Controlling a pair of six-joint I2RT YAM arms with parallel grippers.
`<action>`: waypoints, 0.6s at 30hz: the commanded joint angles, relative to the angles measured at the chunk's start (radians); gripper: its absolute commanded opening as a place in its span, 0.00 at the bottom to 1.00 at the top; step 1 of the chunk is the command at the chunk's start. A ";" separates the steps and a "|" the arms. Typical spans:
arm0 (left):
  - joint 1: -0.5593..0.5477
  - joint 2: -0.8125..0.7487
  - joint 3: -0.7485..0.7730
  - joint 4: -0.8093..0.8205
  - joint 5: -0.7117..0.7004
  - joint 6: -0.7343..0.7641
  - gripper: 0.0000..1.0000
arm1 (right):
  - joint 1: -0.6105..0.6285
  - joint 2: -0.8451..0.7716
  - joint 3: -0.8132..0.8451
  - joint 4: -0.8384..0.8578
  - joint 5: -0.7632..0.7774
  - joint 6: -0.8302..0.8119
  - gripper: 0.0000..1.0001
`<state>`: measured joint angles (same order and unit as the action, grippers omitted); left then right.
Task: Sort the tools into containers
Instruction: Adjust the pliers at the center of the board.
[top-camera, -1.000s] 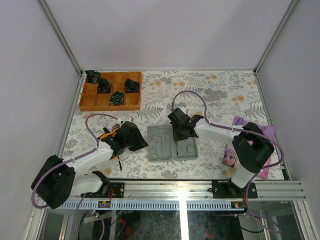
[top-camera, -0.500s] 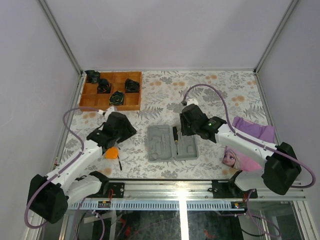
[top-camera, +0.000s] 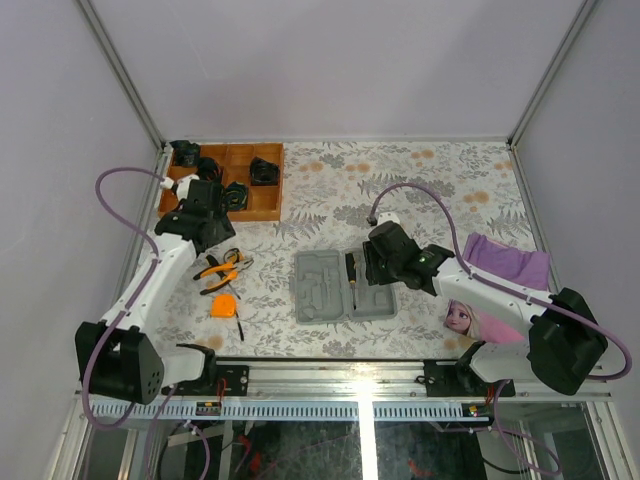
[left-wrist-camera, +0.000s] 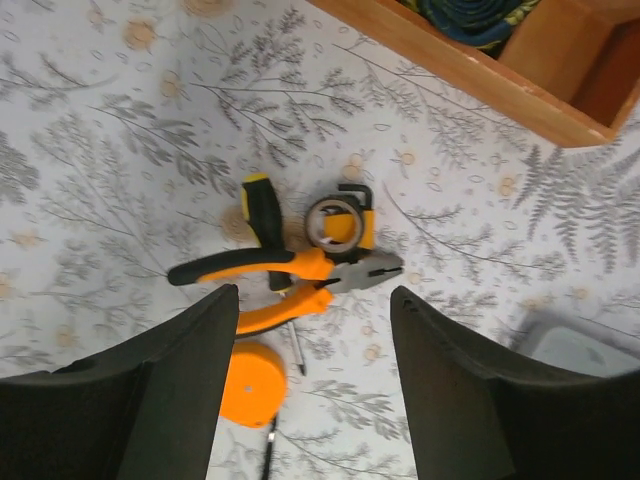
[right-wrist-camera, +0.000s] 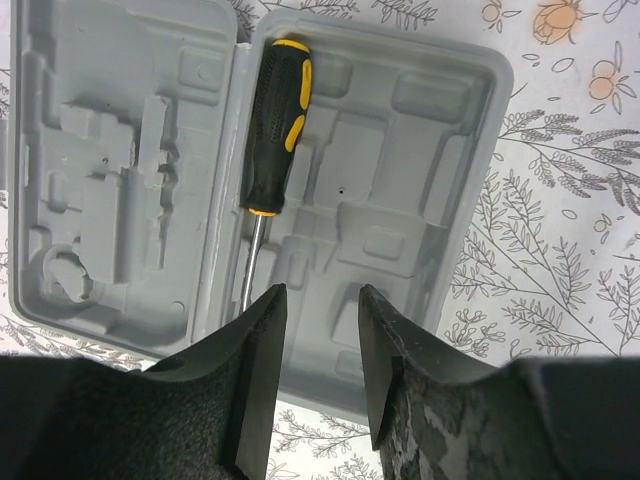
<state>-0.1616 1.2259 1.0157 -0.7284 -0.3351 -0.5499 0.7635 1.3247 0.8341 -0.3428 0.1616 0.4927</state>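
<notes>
Tools lie in two spots on the flowered table. Nearest my bases, on the left, a thin black key lies just beside the round orange tape measure. Just beyond that the orange-and-black pliers rest on their side, nose pointing toward the case, crossing a black-and-yellow handle, with a small ringed orange piece touching their head. My left gripper hangs above the table by this heap, its fingers spread wide with nothing between them. To the right, the grey case lies open and flat, both moulded halves facing up. The slim black-and-yellow screwdriver rests inside it, along the hinge edge of the right half, handle away from me and tip toward me. My right gripper sits over that half, fingers parted by a narrow gap and pinching nothing. Right of the case lie a purple cloth and a small printed face. Farthest off, at the back left, an orange wooden tray holds dark items in its compartments.
</notes>
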 joint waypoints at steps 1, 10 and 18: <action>0.007 0.054 0.059 -0.091 -0.127 0.184 0.62 | -0.006 -0.027 -0.006 0.043 -0.045 -0.015 0.42; 0.007 0.184 0.066 -0.062 -0.124 0.276 0.61 | -0.007 -0.062 0.020 -0.022 -0.128 -0.045 0.43; 0.007 0.337 0.049 -0.007 0.001 0.331 0.61 | -0.006 -0.098 -0.027 -0.008 -0.160 -0.040 0.43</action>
<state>-0.1608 1.5116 1.0626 -0.7834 -0.4011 -0.2733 0.7628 1.2518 0.8249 -0.3641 0.0414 0.4644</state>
